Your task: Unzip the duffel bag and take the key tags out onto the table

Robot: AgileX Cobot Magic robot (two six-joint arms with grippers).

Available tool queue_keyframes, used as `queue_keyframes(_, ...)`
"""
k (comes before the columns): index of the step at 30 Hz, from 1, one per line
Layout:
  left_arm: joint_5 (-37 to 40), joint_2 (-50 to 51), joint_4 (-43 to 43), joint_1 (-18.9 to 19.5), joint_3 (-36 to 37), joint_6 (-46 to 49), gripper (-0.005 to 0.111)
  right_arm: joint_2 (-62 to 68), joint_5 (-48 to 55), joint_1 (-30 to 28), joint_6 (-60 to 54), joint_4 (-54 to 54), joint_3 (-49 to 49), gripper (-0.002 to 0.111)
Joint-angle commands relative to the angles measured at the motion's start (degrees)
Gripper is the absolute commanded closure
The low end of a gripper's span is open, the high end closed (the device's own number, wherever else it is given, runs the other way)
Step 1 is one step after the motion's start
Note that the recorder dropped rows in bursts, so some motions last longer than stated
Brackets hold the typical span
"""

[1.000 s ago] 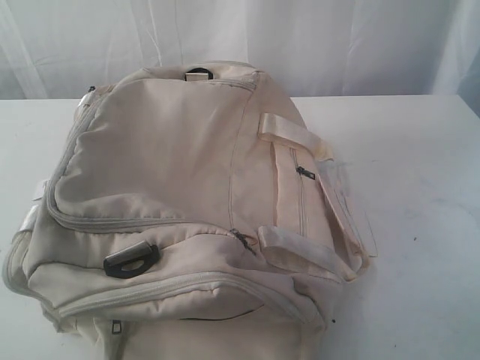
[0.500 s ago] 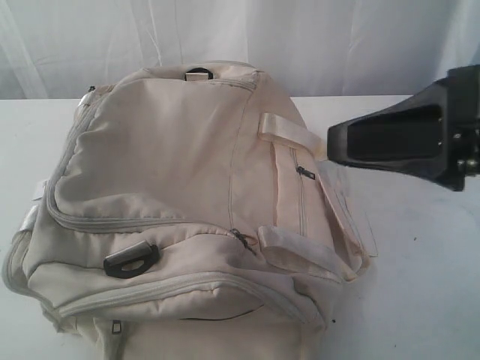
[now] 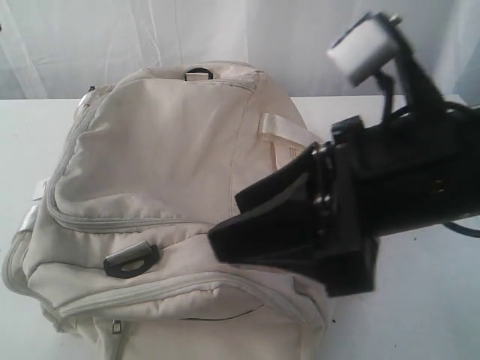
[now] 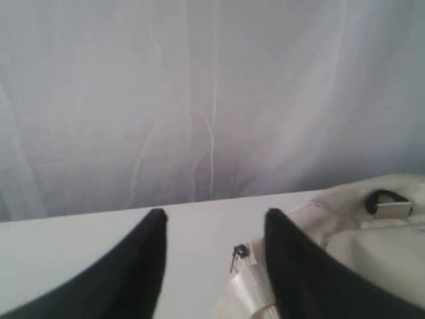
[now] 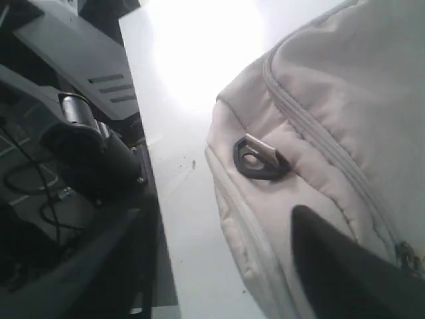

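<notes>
Bag lying zipped on counter, sitting toward 9 o'clock, long axis running 6 to 12 o'clock. Right claw hovering spread over its 4 o'clock side. Left claw spread, gripping nothing.

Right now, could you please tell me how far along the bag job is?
Done: nothing; zippers on the duffel bag look closed, no key tags visible. In hand: the right tool hovers open near the bag, the left tool open at its edge. Left: unzipping, placing tags on the table.

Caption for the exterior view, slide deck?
Right gripper, jaws open, over the zipped cream duffel bag on the white table.
</notes>
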Motion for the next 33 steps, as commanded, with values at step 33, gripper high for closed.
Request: queue_keyframes(33,2.0,29.8,26.5,-17.4,-20.3,-1.3,0.058,17.9,-36.3,21.9,-25.4,0.7,-1.8,0.053)
